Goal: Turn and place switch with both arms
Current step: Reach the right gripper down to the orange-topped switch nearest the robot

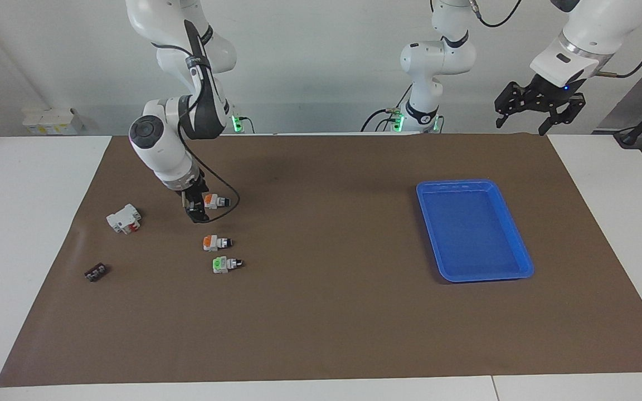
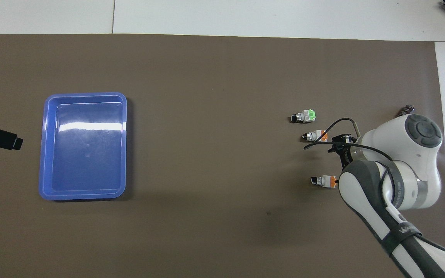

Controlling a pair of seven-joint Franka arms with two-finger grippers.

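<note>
Overhead view, glossy rectangular blue tray [image 2: 84, 195], matte brown mat [image 2: 214, 77]

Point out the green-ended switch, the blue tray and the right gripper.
green-ended switch [image 1: 220, 264]: facing view, on its green block end.
blue tray [image 1: 445, 185]: facing view, on the rim nearest the robots.
right gripper [image 1: 197, 214]: facing view, between its fingertips.

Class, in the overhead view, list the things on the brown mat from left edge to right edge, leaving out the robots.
Blue tray → green-ended switch → orange-ended switch → second orange-ended switch → small dark part.
</note>
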